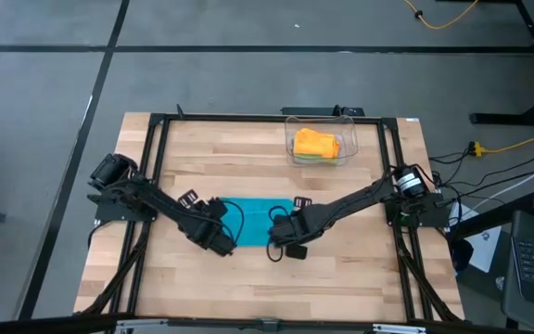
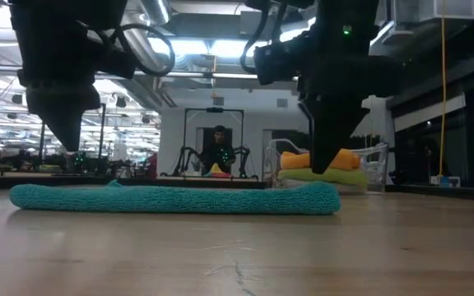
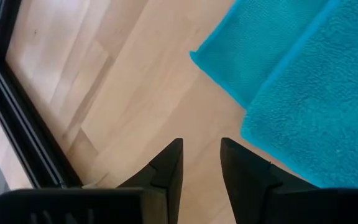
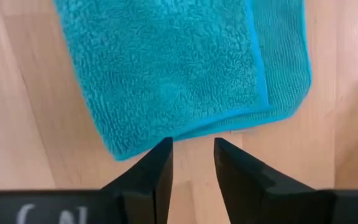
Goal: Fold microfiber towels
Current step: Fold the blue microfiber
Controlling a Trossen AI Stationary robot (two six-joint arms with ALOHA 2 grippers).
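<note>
A teal blue towel [image 1: 253, 221] lies flat on the wooden table, folded over so that two layers show [image 4: 179, 68] [image 3: 303, 81]; in the low view it is a long low strip [image 2: 171, 199]. My left gripper [image 1: 222, 243] [image 3: 201, 155] hovers open over bare wood just off the towel's far left corner. My right gripper [image 1: 284, 243] [image 4: 193, 152] hovers open just off the middle of the towel's right edge. Both point steeply down, clear above the towel [image 2: 64, 136] [image 2: 327, 160]. An orange towel [image 1: 315, 144] lies on a green one [image 2: 327, 177] in the bin.
The clear plastic bin [image 1: 346, 153] stands at the far edge of the table. Black frame rails [image 1: 156, 186] run along the table's sides and far edge. Bare wood [image 1: 248, 288] lies near the front edge. A person [image 2: 218, 148] sits in the room beyond.
</note>
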